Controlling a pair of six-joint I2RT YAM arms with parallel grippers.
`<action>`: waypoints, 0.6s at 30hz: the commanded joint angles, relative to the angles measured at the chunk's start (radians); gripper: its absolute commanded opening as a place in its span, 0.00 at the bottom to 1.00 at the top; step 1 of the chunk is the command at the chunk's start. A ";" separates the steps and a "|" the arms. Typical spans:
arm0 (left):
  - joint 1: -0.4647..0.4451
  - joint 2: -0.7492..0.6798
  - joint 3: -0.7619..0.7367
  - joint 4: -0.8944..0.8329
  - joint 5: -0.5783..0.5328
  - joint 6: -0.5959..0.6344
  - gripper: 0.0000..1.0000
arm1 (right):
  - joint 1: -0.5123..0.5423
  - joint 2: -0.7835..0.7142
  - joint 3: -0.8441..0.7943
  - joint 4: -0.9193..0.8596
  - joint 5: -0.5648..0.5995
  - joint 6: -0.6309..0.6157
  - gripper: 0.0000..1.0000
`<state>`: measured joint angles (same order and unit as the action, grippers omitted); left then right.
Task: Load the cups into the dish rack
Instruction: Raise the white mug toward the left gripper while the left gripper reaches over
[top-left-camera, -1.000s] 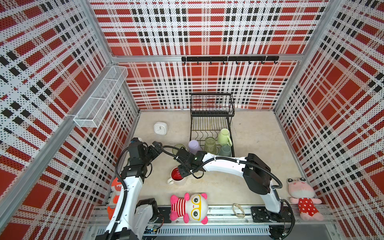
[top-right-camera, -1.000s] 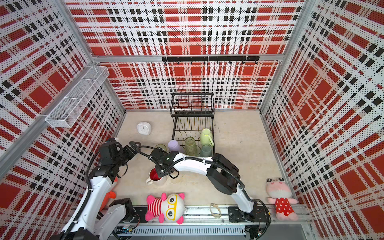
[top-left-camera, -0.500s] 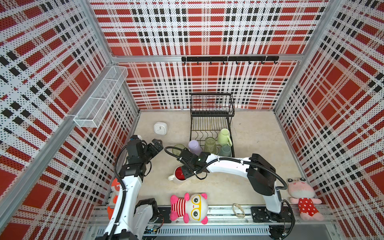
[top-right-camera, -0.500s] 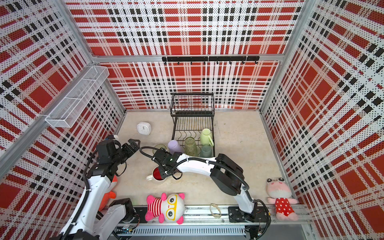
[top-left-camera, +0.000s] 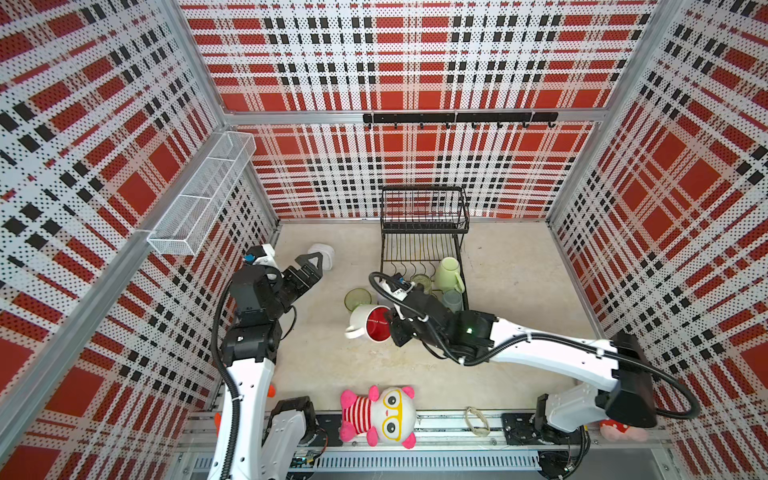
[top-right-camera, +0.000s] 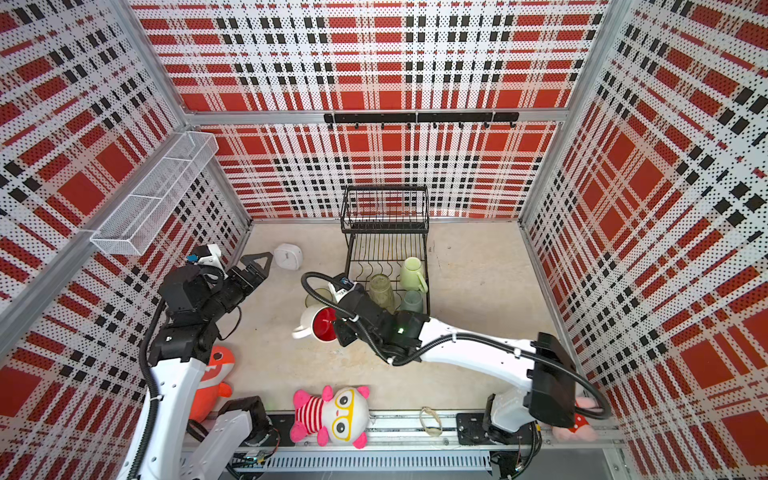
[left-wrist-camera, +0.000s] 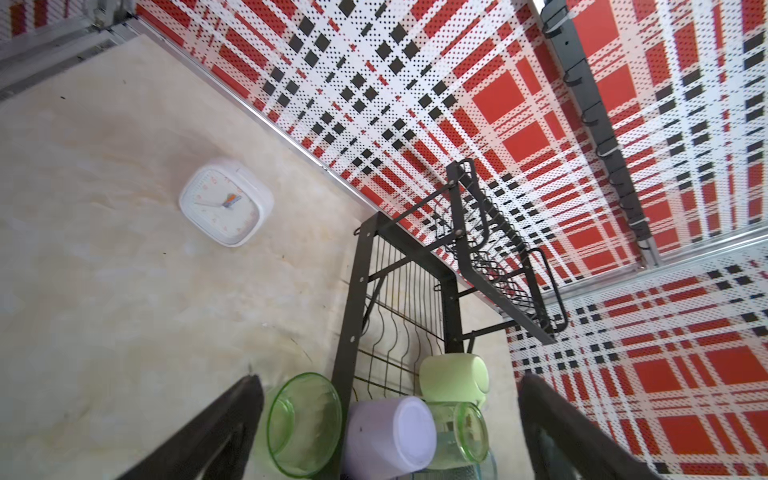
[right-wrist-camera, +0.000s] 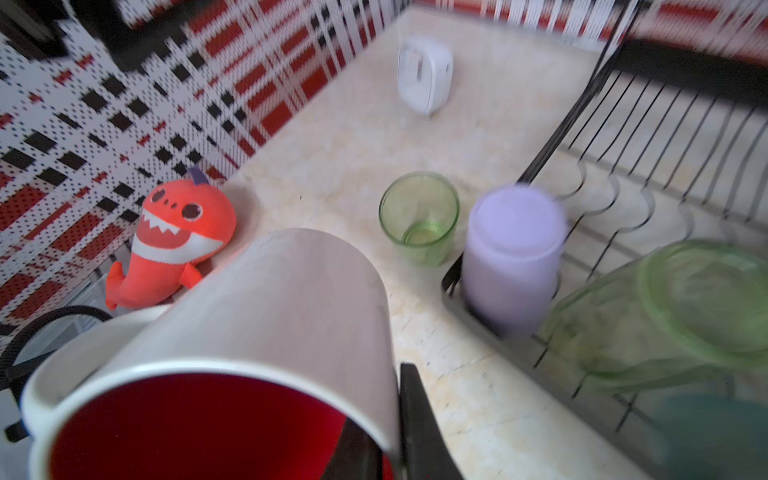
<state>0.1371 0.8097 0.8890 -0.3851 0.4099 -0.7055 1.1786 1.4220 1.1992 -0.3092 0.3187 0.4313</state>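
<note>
A: Where is the mug (top-left-camera: 368, 322)?
B: In front of the rack (top-left-camera: 423, 227), off its front left corner, tipped almost level. The right gripper (top-left-camera: 390, 323) is clamped on the rim, with one finger (right-wrist-camera: 415, 415) outside the wall and the other inside against the red.
A: Which way does its long axis run?
B: Across both top views. The mouth faces the right wrist, the base points at the left wall, and the handle is on the side away from the rack. It is clear of the table.
A: And where is the rack from there?
B: Behind and to the right. The lavender tumbler (right-wrist-camera: 513, 253) stands upturned in the nearest corner, so the mug probably has to pass over it to reach a free slot.
A: What about the left gripper (top-left-camera: 311, 266)?
B: Its fingers are spread wide and hold nothing. It sits by the clock (top-left-camera: 322, 254). One green tumbler (top-left-camera: 357, 298) stands on the table beside the rack, near that gripper.
</note>
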 joint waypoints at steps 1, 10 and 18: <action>-0.054 -0.018 0.017 0.045 0.076 -0.094 0.98 | 0.001 -0.121 -0.073 0.234 0.255 -0.259 0.00; -0.411 -0.015 -0.014 0.243 -0.032 -0.302 0.98 | -0.017 -0.228 -0.307 0.935 0.571 -0.904 0.00; -0.592 0.091 0.002 0.391 0.077 -0.317 0.84 | -0.023 -0.228 -0.377 1.245 0.545 -1.171 0.00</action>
<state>-0.4202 0.8810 0.8845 -0.0841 0.4286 -1.0119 1.1599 1.2198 0.8040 0.6659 0.8513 -0.6025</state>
